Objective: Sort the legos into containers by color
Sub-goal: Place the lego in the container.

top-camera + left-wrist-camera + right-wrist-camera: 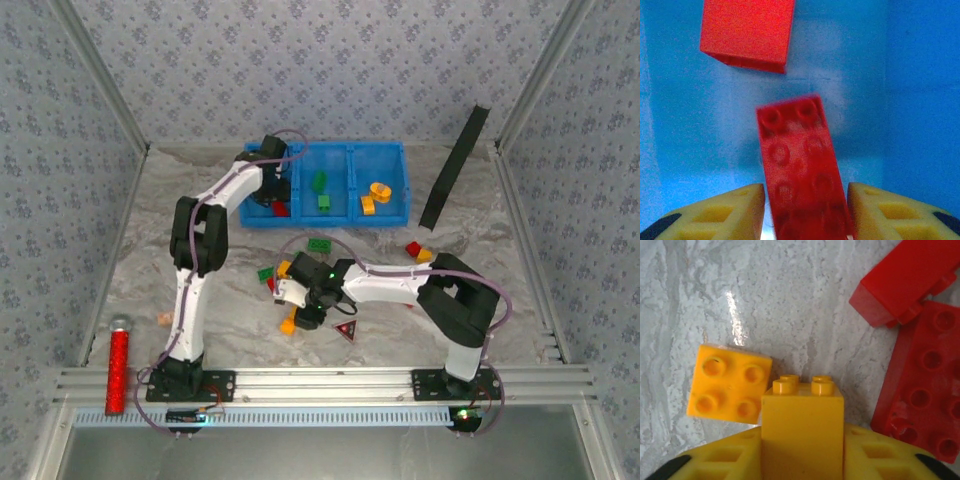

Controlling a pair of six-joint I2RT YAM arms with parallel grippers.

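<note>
At eleven o'clock, over the left compartment of the blue tray [375, 146], the left end effector [806, 200] flanks a red brick [799, 165], grip unclear; the right end effector [802, 435] clamps a yellow brick [802, 410], probably bound next for the one-o'clock compartment.

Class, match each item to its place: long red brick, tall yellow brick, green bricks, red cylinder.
Items:
1. long red brick
2. tall yellow brick
3. green bricks
4. red cylinder

Places:
A. middle compartment of the tray
B. between the left fingers
C. near left corner of the table
D. between the right fingers

Pairs: 1-B, 2-D, 3-A, 4-C
</note>
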